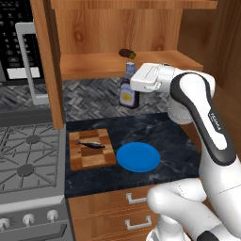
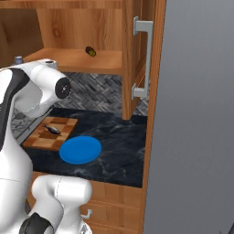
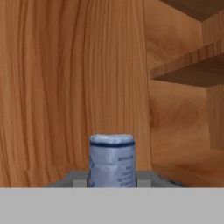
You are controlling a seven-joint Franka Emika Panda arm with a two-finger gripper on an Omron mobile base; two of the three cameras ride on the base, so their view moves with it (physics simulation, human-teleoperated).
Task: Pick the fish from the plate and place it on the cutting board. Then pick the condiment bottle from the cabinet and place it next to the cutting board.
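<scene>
One stubby dark item (image 1: pixel 126 53) lies on the cabinet (image 1: pixel 117 33) shelf behind the gripper (image 1: pixel 133 85) | cutting board (image 1: pixel 92 149) below-left carries the fish (image 1: pixel 90 144) | plate (image 1: pixel 138 157) below, bare | gripper pinches the condiment bottle (image 1: pixel 128 91), held above the counter (image 1: pixel 155 136)

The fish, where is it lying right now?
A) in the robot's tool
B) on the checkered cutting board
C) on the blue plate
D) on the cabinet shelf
B: the fish lies on the cutting board, beside the bare blue plate, while the tool holds the condiment bottle above the counter.
</scene>
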